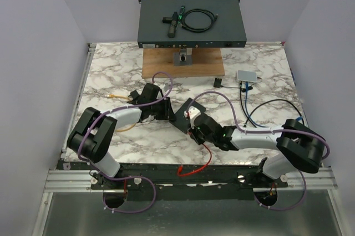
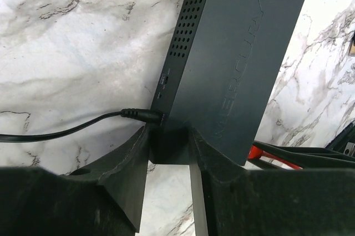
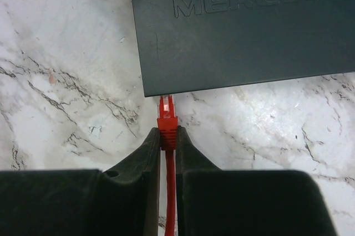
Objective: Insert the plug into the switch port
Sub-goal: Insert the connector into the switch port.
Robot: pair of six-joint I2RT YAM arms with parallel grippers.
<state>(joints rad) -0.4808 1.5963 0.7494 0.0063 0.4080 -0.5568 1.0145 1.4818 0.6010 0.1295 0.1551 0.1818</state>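
Two grips on | my left gripper (image 2: 169, 146) clamps the switch (image 2: 233, 59) corner | my right gripper (image 3: 168, 139) pinches the red plug (image 3: 166, 115) | tip right at switch edge

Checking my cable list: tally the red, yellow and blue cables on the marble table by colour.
red cable: 1
yellow cable: 1
blue cable: 1
Total: 3

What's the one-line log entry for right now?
left pincer: shut on switch | right pincer: shut on red plug | plug tip: at switch edge | seating: cannot tell
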